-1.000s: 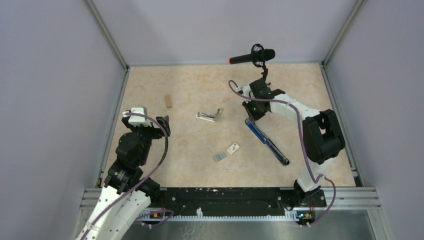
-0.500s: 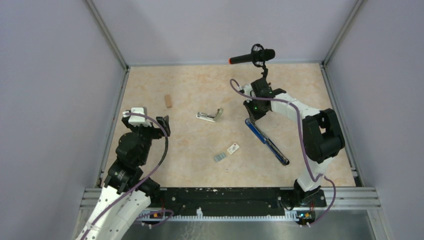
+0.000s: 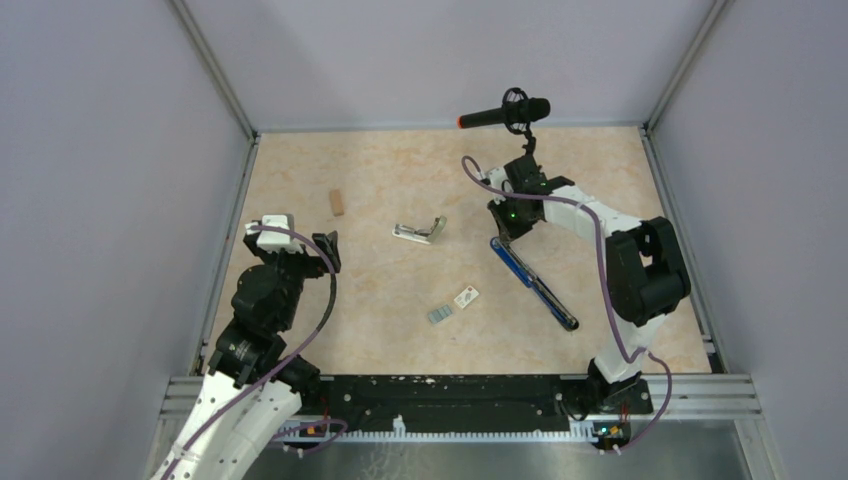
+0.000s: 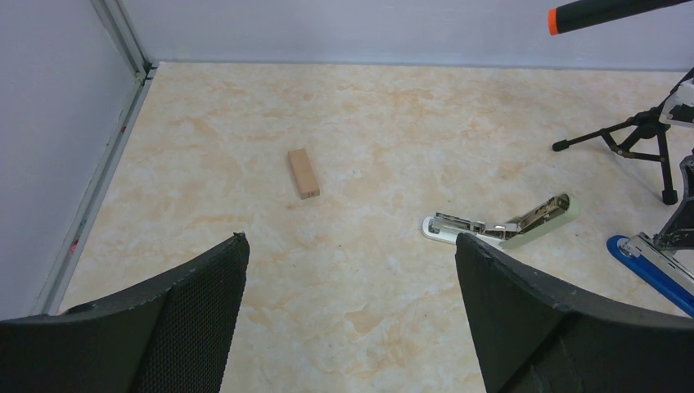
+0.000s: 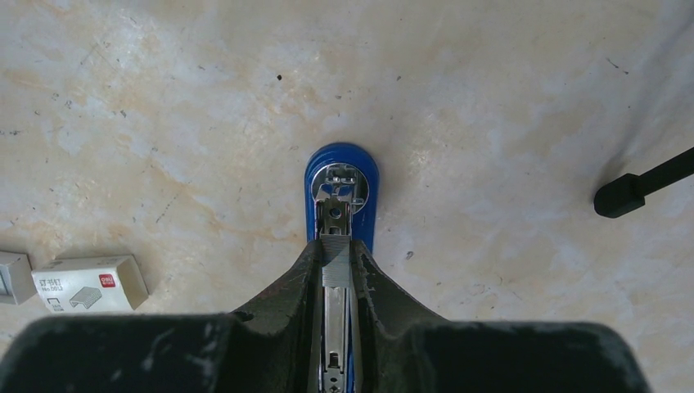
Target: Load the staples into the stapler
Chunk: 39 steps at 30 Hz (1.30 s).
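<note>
**Ana:** While you have the overhead view up, where are the staplers [image 3: 420,232]?

**Ben:** The pale one lies hinged open in the middle of the table [image 3: 380,170], apart from both arms. The white staple box [image 3: 466,296] and the grey block [image 3: 440,314] lie side by side nearer the bases, just left of the blue stapler [image 3: 520,265]. The right gripper [image 3: 499,234] is down at the blue stapler's far end. The left gripper [image 3: 327,246] hangs over the table's left side. A wooden block [image 3: 338,203] lies far left, and a microphone [image 3: 505,113] stands at the back.

**Ana:** And the left wrist view?

**Ben:** The left gripper [image 4: 350,239] has its jaws spread wide, with only bare table between them. The pale stapler [image 4: 499,225] sits ahead to the right with its halves apart and its silvery rail showing. The wooden block [image 4: 303,173] lies farther ahead.

**Ana:** The right wrist?

**Ben:** The right gripper [image 5: 335,262] is pinched on a short grey stick of staples at the silvery metal strip along the top of the blue stapler [image 5: 369,214]. The blue stapler's rounded end pokes out ahead of the fingers. The white staple box [image 5: 88,283], which has a small red mark, lies to the left. The grey block [image 5: 8,274] is just beside it at the frame's edge.
</note>
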Tool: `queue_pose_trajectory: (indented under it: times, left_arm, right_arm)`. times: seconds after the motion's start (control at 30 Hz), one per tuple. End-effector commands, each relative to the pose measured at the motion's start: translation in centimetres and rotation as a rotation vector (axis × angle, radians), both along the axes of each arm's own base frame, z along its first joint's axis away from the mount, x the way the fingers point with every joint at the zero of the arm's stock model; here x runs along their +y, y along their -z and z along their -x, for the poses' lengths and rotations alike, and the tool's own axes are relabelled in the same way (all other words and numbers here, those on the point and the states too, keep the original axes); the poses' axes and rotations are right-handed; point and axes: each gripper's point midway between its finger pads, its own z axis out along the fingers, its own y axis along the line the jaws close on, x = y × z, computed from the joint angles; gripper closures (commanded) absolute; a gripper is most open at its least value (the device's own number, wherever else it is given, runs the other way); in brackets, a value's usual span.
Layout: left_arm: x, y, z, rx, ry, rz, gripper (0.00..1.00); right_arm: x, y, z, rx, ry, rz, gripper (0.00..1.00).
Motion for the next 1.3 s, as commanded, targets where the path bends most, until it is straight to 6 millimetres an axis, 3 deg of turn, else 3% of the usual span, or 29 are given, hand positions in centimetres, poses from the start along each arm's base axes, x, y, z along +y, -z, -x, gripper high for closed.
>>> queue_pose_trajectory:
  times: [0.0,0.83,1.27]
  left_arm:
    - [0.0,-1.1,-0.1,-0.049,-0.006,0.024,0.01]
    - [0.1,-1.0,-0.1,-0.048,-0.010,0.022,0.01]
    - [0.1,-1.0,-0.1,-0.047,-0.007,0.021,0.01]
  right_arm:
    - [0.6,-1.4,-1.7,-0.042,0.008,-0.044,0.87]
    - [0.7,-0.7,-2.1,-0.020,0.020,-0.065,0.87]
    - [0.7,-3.0,-2.3,-0.064,0.025,-0.081,0.88]
